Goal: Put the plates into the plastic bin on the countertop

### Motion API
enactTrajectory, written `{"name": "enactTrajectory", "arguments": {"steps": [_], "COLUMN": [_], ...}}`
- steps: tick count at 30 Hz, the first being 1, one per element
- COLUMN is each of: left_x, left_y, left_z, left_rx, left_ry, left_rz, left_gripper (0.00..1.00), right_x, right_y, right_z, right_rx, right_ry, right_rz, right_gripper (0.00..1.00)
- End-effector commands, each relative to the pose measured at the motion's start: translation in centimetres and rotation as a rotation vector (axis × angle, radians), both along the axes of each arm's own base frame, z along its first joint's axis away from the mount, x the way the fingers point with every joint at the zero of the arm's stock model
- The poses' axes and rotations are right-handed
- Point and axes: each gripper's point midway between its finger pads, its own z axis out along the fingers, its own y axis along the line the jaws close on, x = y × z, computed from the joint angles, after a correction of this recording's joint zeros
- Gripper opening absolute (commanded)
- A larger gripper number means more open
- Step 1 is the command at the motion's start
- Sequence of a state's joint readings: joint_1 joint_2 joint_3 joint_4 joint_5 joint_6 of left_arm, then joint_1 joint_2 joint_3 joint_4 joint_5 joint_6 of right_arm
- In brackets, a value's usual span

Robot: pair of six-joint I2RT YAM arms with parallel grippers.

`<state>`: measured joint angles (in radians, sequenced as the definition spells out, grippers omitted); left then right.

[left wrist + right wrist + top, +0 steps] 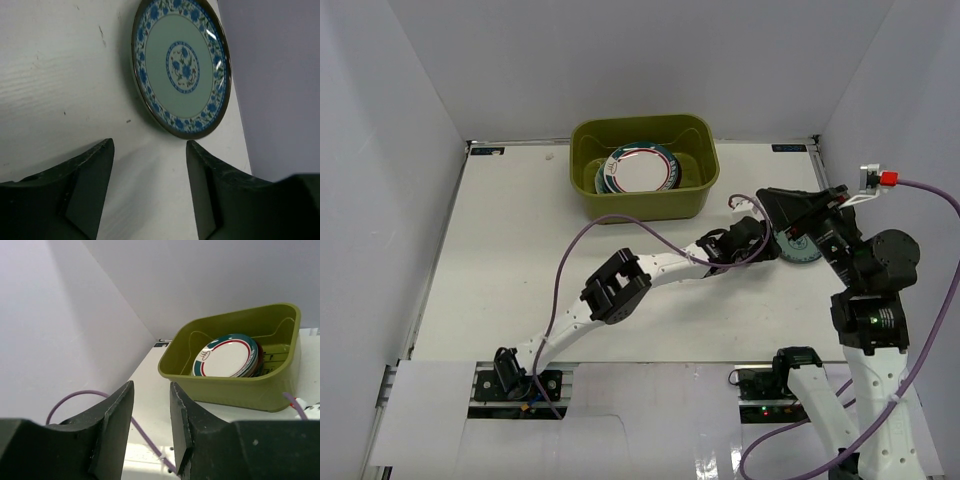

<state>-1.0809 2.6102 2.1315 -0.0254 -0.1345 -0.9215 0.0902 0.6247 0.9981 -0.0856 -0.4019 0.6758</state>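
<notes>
The olive-green plastic bin stands at the back of the white countertop and holds a stack of plates, with a white plate with red and turquoise rim rings on top. The bin and that plate also show in the right wrist view. A small teal plate with a blue floral rim lies flat near the table's right edge; in the top view the right arm partly hides it. My left gripper is open and empty, just short of this plate. My right gripper is open and empty, above the table and facing the bin.
The left arm's purple cable loops over the middle of the table, in front of the bin. The two grippers are close together right of the bin. White walls enclose the table on three sides.
</notes>
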Motion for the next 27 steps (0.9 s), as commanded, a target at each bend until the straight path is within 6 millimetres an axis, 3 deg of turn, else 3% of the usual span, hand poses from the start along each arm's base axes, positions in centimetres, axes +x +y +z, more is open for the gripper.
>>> {"name": "enactTrajectory", "arguments": {"steps": [1,2,3,6,9,14,22,27], "left_x": [2.5,2.7,3.4,4.1,5.2,6.2,4.9,4.6], "left_y": [0.6,0.8,0.8,1.4,1.9,1.0,-0.3,-1.0], "left_z": [-0.5,-2.2,-2.0,-3.6,-4.2,-3.5,-5.9,-5.5], "left_rx": [0.043,0.066,0.044,0.035,0.014,-0.057,-0.081,-0.116], "left_ry": [0.001,0.021,0.036,0.088,0.122,0.123,0.172,0.167], "left_rz": [0.113,0.122,0.145,0.187,0.228,0.242,0.192,0.175], "left_gripper": [0.67,0.65,0.59,0.55,0.53,0.48,0.4,0.38], "right_x": [-1.0,-1.5,-1.6,-2.3,-2.4,-2.3,-1.9,-1.8], "right_y": [0.7,0.7,0.7,0.8,1.0,1.5,2.0,2.4], "right_z": [-0.8,-0.6,-0.9,-0.8,-1.4,-2.2,-2.9,-3.5], "right_rx": [-0.009,-0.009,-0.015,-0.019,-0.024,-0.028,-0.039,-0.044], "right_ry": [0.02,0.009,0.017,0.012,0.025,0.046,0.064,0.079], "right_rz": [0.046,0.042,0.042,0.052,0.064,0.088,0.105,0.122], "right_gripper": [0.41,0.41,0.41,0.41,0.41,0.41,0.41,0.41]}}
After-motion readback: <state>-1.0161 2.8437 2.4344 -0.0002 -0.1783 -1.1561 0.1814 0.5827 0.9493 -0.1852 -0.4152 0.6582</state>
